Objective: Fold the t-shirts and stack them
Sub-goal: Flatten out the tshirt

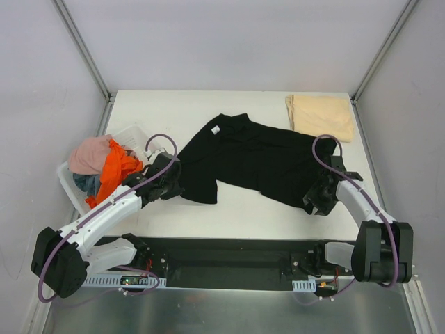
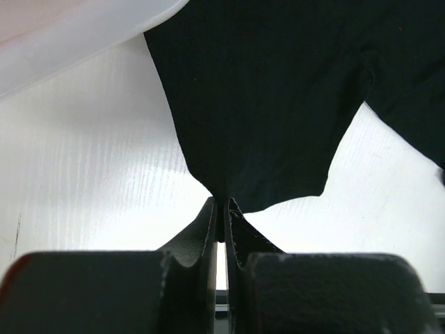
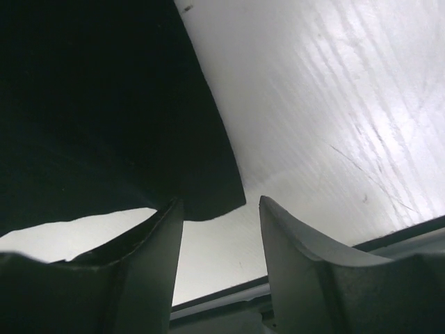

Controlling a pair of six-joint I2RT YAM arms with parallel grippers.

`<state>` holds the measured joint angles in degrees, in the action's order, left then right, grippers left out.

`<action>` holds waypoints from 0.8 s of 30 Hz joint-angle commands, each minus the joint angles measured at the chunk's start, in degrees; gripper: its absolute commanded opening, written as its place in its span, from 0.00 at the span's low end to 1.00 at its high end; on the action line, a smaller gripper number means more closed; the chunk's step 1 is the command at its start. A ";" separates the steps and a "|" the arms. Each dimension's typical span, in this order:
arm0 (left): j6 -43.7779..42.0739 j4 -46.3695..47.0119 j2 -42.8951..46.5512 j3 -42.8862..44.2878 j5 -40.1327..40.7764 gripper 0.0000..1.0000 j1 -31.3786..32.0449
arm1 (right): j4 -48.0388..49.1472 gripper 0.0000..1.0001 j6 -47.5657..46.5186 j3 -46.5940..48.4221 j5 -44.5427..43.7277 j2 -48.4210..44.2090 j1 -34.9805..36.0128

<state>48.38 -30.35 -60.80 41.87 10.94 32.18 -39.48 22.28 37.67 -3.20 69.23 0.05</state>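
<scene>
Black tee (image 1: 254, 156): lies spread but rumpled at the middle of the table (image 1: 208, 104), running from 10 o'clock to 4 o'clock in the top view; a small white label (image 1: 216, 129) shows at its far-left end.
Tan tee (image 1: 321, 116): folded flat at the table's 1 o'clock corner, touching the black tee's far edge.
Basket (image 1: 132, 133): white, at the table's 9 o'clock edge, tilted over the side.
Pink tee (image 1: 90, 154): bunched on top in the basket, at its 10 o'clock side.
Orange tee (image 1: 115, 170): draped beside the pink one, spilling toward 6 o'clock.
Grey-blue tee (image 1: 85, 184): only a bit shows, under the pink and orange ones.
Left gripper (image 1: 174, 182): at the black tee's 8 o'clock corner, just beside the basket; in the wrist view the jaws (image 2: 221, 205) are pressed together, pinching the point of the black cloth (image 2: 278, 104), with the basket's wall (image 2: 83, 35) at 11 o'clock.
Right gripper (image 1: 316, 198): low at the black tee's 4 o'clock corner; in the wrist view the jaws (image 3: 219, 202) stand apart, and a corner of the black cloth (image 3: 90, 104) reaches into the gap at the 9 o'clock finger. Whether it touches that finger cannot be told.
</scene>
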 commanded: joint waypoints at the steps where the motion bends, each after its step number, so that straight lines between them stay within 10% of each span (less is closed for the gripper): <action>1: 0.04 -0.41 0.33 0.41 0.84 0.00 -0.19 | 3.18 0.48 3.99 0.30 -0.84 2.30 2.05; 12: 0.75 -0.41 1.03 -0.47 0.49 0.00 -0.19 | 1.78 0.44 9.09 -2.86 -2.78 4.16 3.46; 19: -0.65 -0.41 1.03 1.55 1.63 0.00 -0.19 | 5.20 0.01 8.92 -2.69 -2.16 3.03 3.46; 24: -4.43 -0.33 0.77 7.87 8.54 0.00 -0.19 | 1.88 0.01 1.65 6.76 -5.92 -3.74 3.46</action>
<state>47.86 -30.87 -60.73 43.00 12.16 32.18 -36.71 28.84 36.12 -5.61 71.61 3.25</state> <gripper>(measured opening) 0.011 0.023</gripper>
